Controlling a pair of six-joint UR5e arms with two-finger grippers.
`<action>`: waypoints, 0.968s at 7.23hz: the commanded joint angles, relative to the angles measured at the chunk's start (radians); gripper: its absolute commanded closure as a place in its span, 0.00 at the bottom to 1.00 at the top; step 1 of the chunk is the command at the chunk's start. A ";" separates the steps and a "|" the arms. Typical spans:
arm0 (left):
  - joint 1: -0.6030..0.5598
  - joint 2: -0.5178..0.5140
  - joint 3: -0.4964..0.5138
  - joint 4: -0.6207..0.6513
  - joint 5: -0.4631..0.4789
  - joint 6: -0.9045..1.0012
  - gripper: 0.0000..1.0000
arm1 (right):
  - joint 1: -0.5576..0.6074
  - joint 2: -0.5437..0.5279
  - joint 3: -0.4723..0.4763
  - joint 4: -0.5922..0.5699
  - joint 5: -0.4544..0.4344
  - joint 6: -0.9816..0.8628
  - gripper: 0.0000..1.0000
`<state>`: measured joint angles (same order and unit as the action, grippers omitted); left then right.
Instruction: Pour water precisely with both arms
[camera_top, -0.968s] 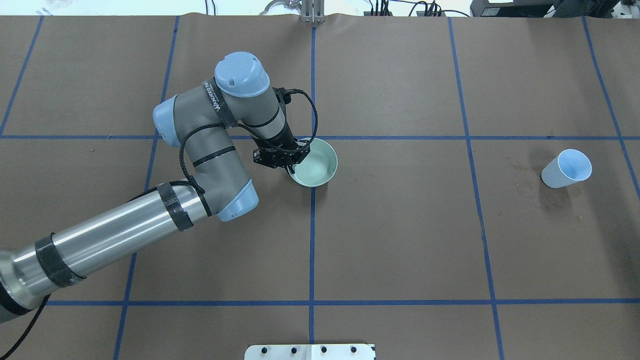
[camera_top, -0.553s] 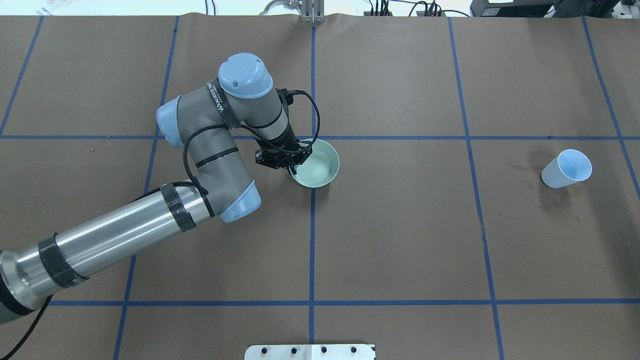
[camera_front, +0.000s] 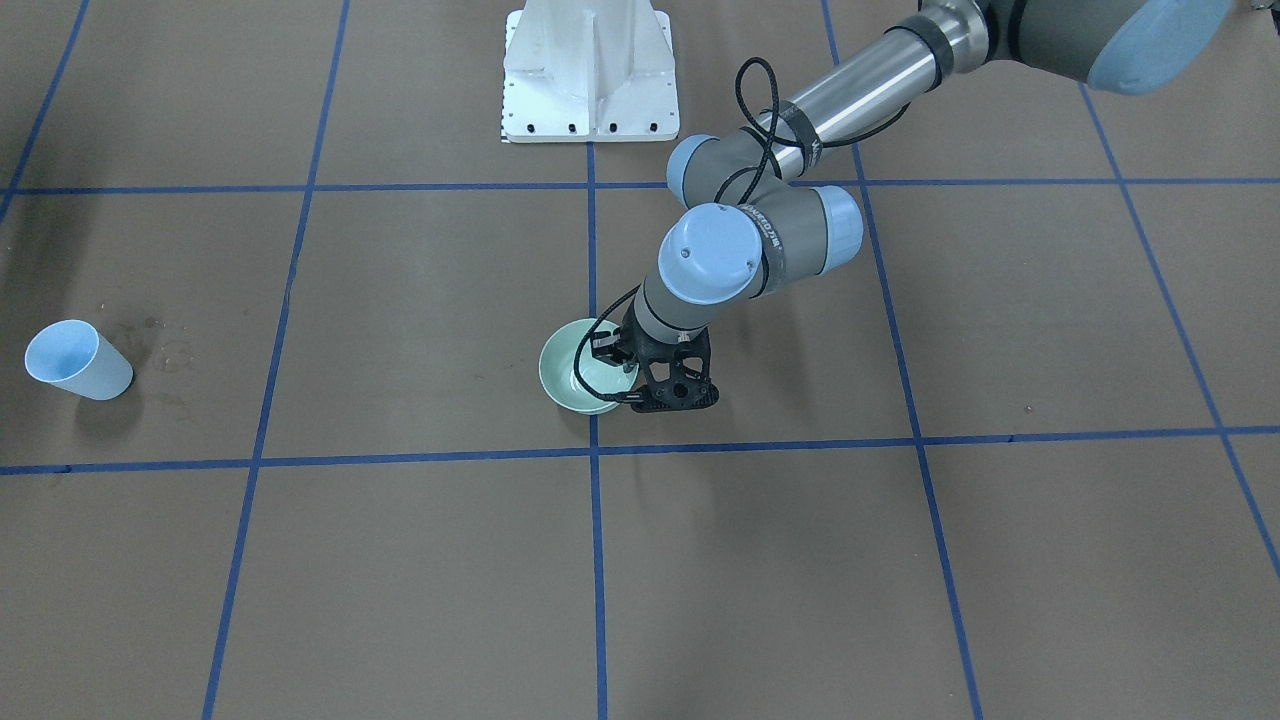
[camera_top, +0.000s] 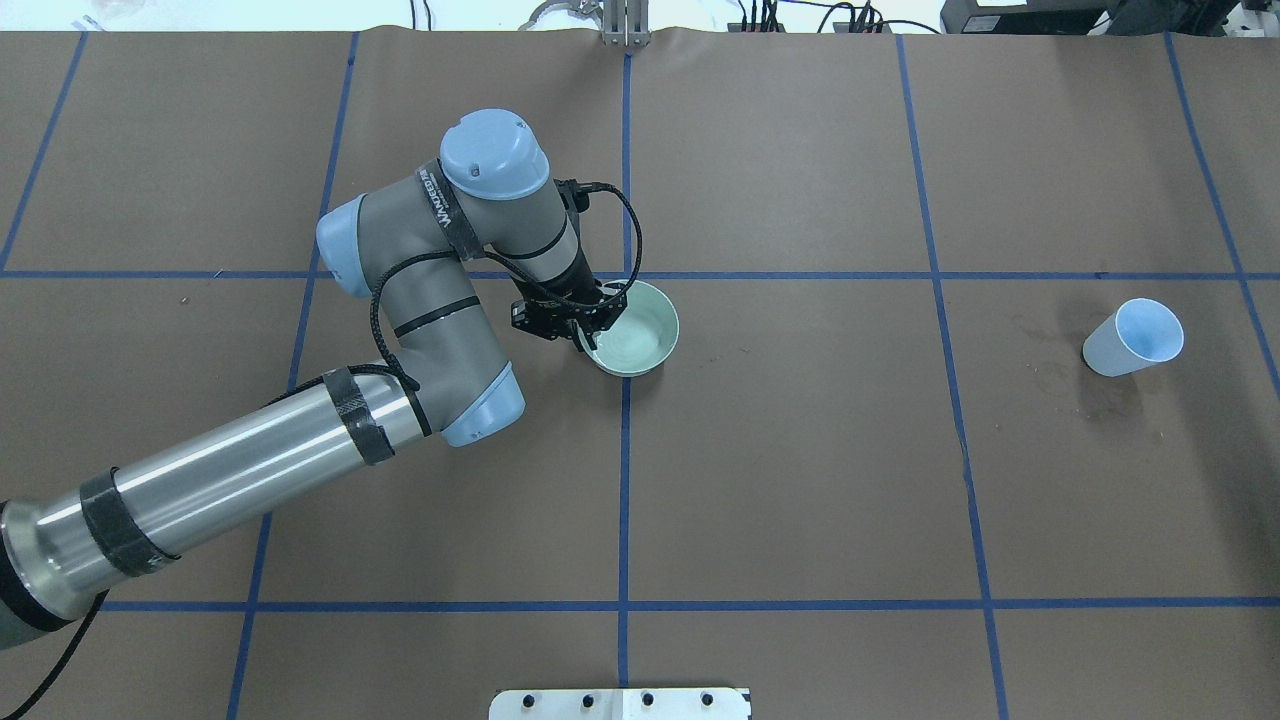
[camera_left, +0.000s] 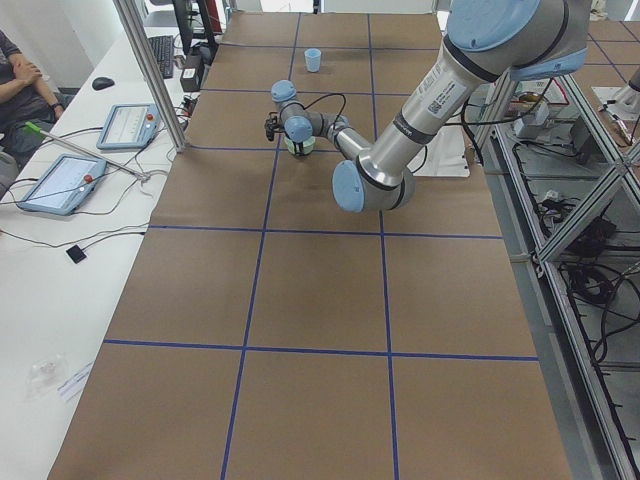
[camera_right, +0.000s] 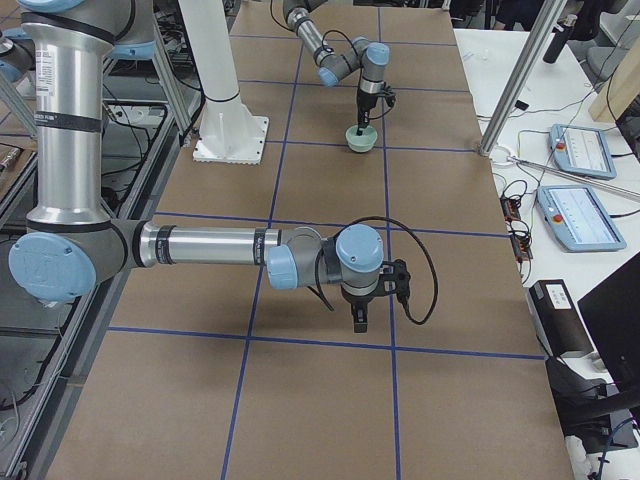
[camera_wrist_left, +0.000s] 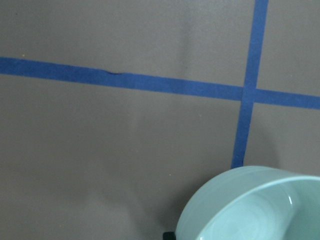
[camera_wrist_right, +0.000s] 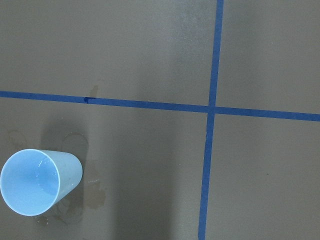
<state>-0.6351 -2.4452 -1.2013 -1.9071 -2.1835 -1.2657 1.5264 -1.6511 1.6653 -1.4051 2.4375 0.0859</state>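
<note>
**Inspector:** Which step is in hand?

**Assessor:** The release of the source vessel. The left gripper (camera_top: 583, 330) stands at the pale green bowl (camera_top: 668, 340), on the rim at the robot's left side. One finger is inside the wall and one outside, drawn nearly together. I judge it a pinch hold on the rim, now beginning to loosen. The bowl appears to rest on the brown paper (camera_top: 800, 480); no tilt is seen.

**Inspector:** Where is the water?

**Assessor:** The water (camera_wrist_left: 280, 210) lies in the bowl. It shows only as faint rings and a white glint on the floor of the bowl in the left wrist view.

**Inspector:** And the other arm?

**Assessor:** The right gripper (camera_right: 359, 320) shows only in the side view from the robot's right, hanging above the paper, well apart from the bowl. I cannot tell how far its fingers are parted. Its wrist camera looks down on the pale blue cup (camera_wrist_right: 40, 187), which stands upright with damp marks (camera_wrist_right: 95, 197) beside it.

**Inspector:** What does the next move require?

**Assessor:** In my judgement, a slow opening of the fingers and a move away from the bowl. A rim pinch resists tipping poorly, and the liquid will slosh. The bowl then stays where it is, away from the cup, which stands well apart on the robot's right. The right gripper should take and steady the cup before any tilt. The pour itself is not yet begun
</note>
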 joint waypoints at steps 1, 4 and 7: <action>0.005 0.000 0.003 -0.021 0.042 0.000 0.00 | -0.006 0.001 0.001 0.002 0.000 0.000 0.01; -0.053 0.024 -0.107 0.009 0.019 -0.001 0.00 | -0.020 0.007 0.005 0.003 -0.002 0.000 0.01; -0.161 0.410 -0.512 0.046 -0.061 0.015 0.00 | -0.188 -0.012 0.008 0.286 -0.069 0.238 0.01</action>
<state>-0.7551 -2.1950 -1.5585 -1.8607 -2.2281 -1.2567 1.3987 -1.6481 1.6750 -1.2328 2.3866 0.2113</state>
